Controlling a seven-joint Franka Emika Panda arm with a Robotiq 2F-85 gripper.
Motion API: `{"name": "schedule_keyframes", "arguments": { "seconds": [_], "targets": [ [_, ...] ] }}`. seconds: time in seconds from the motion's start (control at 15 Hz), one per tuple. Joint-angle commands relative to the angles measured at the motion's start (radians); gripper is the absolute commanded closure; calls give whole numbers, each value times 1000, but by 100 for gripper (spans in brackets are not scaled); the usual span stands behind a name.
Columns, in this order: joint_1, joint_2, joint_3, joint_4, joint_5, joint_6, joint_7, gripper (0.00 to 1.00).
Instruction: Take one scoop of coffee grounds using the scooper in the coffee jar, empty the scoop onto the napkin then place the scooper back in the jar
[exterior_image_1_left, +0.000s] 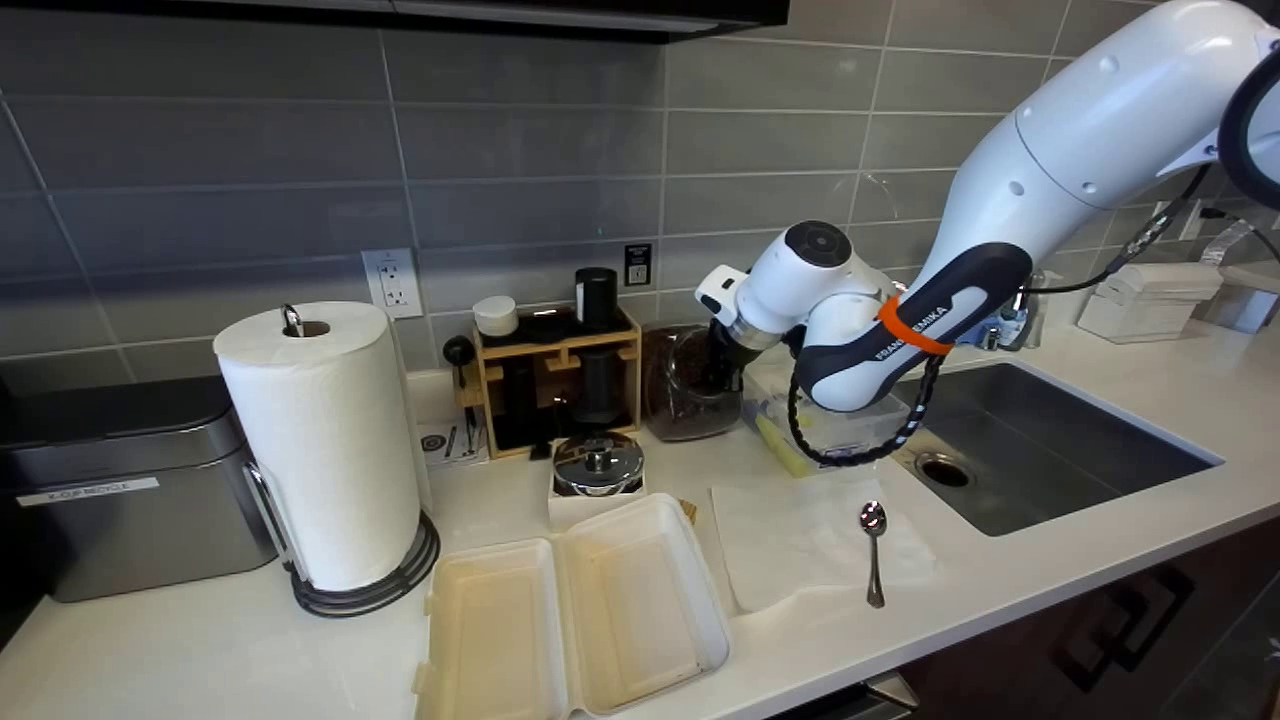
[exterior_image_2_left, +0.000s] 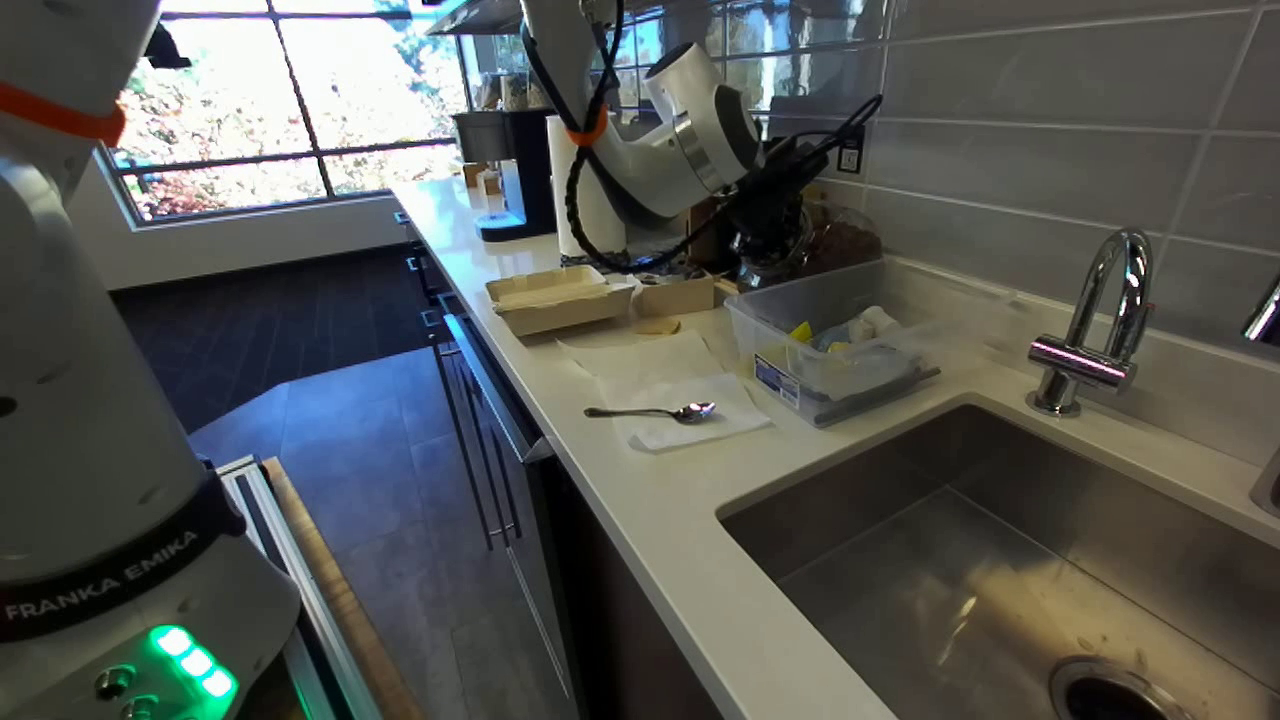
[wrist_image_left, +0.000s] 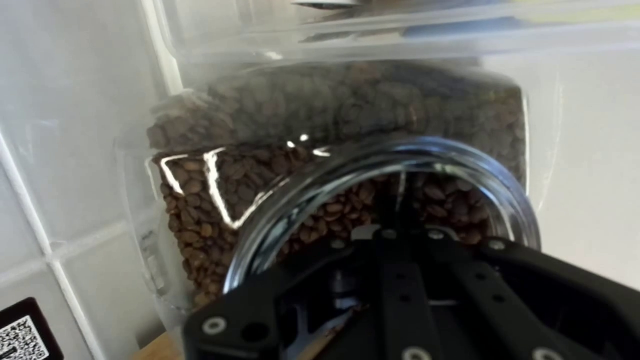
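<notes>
A clear glass jar (exterior_image_1_left: 695, 417) of brown coffee beans stands against the back wall, its round mouth facing my arm. It fills the wrist view (wrist_image_left: 200, 240) and shows dimly in an exterior view (exterior_image_2_left: 845, 245). My gripper (wrist_image_left: 400, 200) reaches through the jar's mouth among the beans. Its fingertips are together and dark, with a thin bright line between them. I see no scooper; if one is at the fingertips, it is hidden. In both exterior views the gripper (exterior_image_1_left: 726, 365) is mostly hidden. A white napkin (exterior_image_1_left: 780, 550) lies flat on the counter. A metal spoon (exterior_image_1_left: 875, 550) lies across its edge.
A clear plastic bin (exterior_image_2_left: 780, 350) stands between jar and sink (exterior_image_2_left: 900, 560). A wooden rack (exterior_image_1_left: 560, 345) stands directly beside the jar. A silver-lidded canister (exterior_image_1_left: 598, 462), an open takeout box (exterior_image_1_left: 640, 610) and a paper towel roll (exterior_image_1_left: 320, 450) are on the counter.
</notes>
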Motion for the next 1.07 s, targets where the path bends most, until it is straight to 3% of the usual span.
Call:
{"name": "schedule_keyframes", "arguments": {
  "seconds": [0.0,1.0],
  "targets": [
    [16,-8,-17,3,-3,0,23,99],
    [64,-53,-64,-13,15,-51,235,99]
  ]
}}
